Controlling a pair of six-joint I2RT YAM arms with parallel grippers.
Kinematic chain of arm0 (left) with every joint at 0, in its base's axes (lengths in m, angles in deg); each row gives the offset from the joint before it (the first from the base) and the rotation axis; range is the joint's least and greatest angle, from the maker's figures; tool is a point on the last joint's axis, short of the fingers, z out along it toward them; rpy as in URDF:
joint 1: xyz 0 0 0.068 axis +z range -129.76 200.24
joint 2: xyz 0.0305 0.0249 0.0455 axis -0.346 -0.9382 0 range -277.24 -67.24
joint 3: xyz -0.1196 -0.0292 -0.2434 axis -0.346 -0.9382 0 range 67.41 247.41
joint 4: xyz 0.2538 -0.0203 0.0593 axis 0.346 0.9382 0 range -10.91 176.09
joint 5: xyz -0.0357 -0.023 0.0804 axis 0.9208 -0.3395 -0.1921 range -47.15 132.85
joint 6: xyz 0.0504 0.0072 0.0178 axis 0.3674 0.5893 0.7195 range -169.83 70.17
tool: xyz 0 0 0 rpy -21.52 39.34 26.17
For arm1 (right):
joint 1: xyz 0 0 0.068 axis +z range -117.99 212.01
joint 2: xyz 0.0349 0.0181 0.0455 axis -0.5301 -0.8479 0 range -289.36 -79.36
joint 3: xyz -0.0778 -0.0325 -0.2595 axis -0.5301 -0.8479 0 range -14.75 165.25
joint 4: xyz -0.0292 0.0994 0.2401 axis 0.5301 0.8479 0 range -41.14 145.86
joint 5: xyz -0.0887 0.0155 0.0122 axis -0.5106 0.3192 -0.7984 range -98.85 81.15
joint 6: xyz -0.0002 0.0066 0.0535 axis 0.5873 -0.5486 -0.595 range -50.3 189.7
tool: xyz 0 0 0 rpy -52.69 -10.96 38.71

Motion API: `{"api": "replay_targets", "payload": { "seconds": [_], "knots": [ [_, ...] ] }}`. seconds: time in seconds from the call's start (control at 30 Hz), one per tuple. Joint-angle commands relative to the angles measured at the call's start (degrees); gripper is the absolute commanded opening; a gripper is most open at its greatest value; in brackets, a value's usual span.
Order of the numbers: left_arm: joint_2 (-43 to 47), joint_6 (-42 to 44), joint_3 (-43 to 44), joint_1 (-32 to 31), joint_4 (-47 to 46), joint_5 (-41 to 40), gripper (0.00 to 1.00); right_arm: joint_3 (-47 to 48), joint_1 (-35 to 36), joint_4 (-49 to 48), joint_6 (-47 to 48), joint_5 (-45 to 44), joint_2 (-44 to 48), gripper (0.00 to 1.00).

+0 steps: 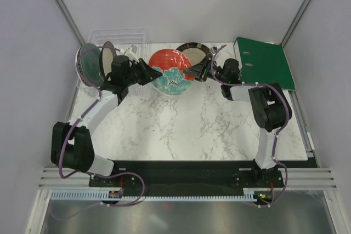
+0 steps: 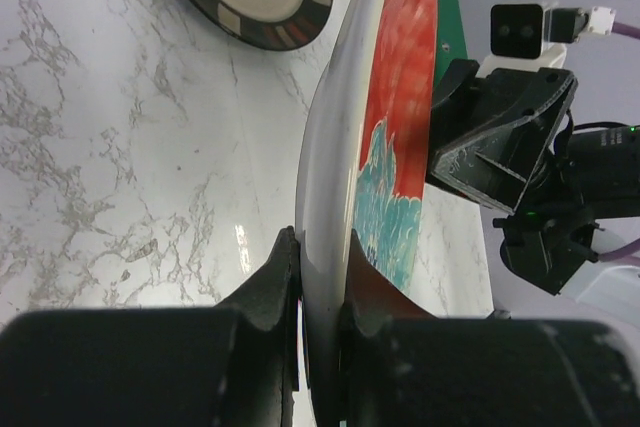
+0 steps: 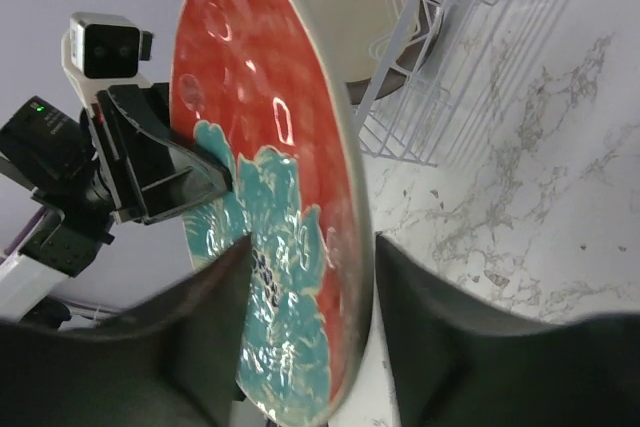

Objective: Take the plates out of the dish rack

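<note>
The red plate with teal flowers (image 1: pixel 171 69) hangs on edge above the table's far middle. My left gripper (image 1: pixel 155 74) is shut on its left rim, and the left wrist view shows both fingers pinching that rim (image 2: pixel 322 242). My right gripper (image 1: pixel 194 71) straddles the opposite rim, open, with a gap on each side of the plate (image 3: pixel 312 247). A cream plate with a dark brown rim (image 1: pixel 192 52) lies flat on the table behind. The clear dish rack (image 1: pixel 118 39) at the far left holds a teal-green plate (image 1: pixel 88 65) and a pale, dark-edged plate (image 1: pixel 108 58), both upright.
A green ring binder (image 1: pixel 266 61) lies at the far right of the marble table (image 1: pixel 181 130). Grey walls close in on the left, back and right. In the right wrist view the rack's ribs (image 3: pixel 440 57) stand just behind the held plate.
</note>
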Motion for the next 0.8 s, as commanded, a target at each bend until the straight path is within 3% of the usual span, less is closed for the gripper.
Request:
{"api": "replay_targets", "payload": {
  "seconds": [0.0,0.13,0.17,0.33,0.37,0.43,0.5,0.53,0.57,0.73,0.77],
  "knots": [
    [0.57,-5.21,1.38,-1.4,-13.51,4.57,0.02,2.98,0.28,-4.34,-1.28,2.3,-2.17,0.46],
    [-0.57,-5.74,0.68,-1.93,-14.74,4.75,0.02,3.25,0.28,-9.87,-5.85,3.36,-4.19,0.17],
    [-0.92,-5.74,0.68,-2.02,-14.91,4.92,0.02,3.07,0.36,-10.49,-6.38,3.45,-4.37,0.0],
    [-2.68,-5.39,2.34,-2.46,-14.83,6.5,0.02,1.58,0.36,-18.22,-10.6,3.72,-4.47,0.0],
    [-3.12,-4.61,2.61,-2.46,-14.39,7.03,0.08,1.32,0.28,-17.88,-10.17,3.45,-4.03,0.0],
    [-3.3,-3.46,3.23,-2.46,-13.16,6.6,0.31,1.14,0.02,-15.35,-8.94,2.32,-2.45,0.0],
    [-3.21,-0.31,3.93,-2.46,-9.57,4.67,0.37,1.05,-0.42,-12.97,-6.48,1.35,-1.22,0.0],
    [-2.87,1.01,4.98,-2.46,-7.81,3.27,0.49,1.14,-0.77,-9.91,-5.25,0.47,0.44,0.0],
    [-2.6,3.98,5.33,-2.46,-4.75,0.47,0.55,1.22,-1.3,-7.62,-2.28,-0.23,1.42,0.0],
    [-0.58,11.39,7.35,-2.37,0.9,-9.21,0.75,7.8,-3.32,20.8,15.21,-6.91,8.09,0.0],
    [-0.14,13.57,7.88,-2.37,0.99,-11.84,0.76,8.95,-4.28,22.97,16.89,-8.84,8.54,0.0]
  ]
}}
